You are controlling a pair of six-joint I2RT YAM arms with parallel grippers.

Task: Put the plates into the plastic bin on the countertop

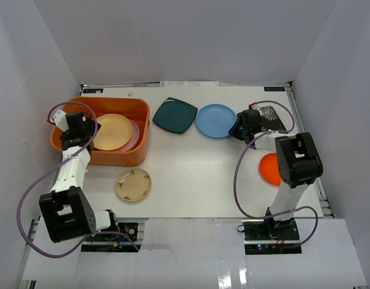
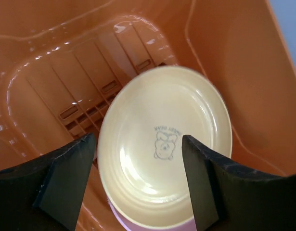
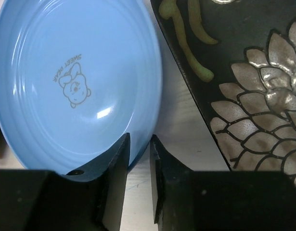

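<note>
The orange plastic bin (image 1: 144,120) stands at the back left of the white countertop (image 1: 197,174). In it a cream plate (image 1: 111,132) lies on a pink plate (image 1: 135,135). My left gripper (image 1: 82,129) hangs open and empty over them; in the left wrist view its fingers (image 2: 70,173) stand wide, one just outside the cream plate's edge, the other over the plate. My right gripper (image 1: 236,129) is closing on the right rim of the light blue plate (image 1: 215,120), one finger over the plate (image 3: 75,82), the other outside its edge (image 3: 139,144).
A dark teal square plate (image 1: 175,115) lies left of the blue one. A black floral square plate (image 1: 274,115) lies right of my right gripper, also in the right wrist view (image 3: 253,96). An orange plate (image 1: 269,168) and a speckled beige plate (image 1: 133,185) lie nearer.
</note>
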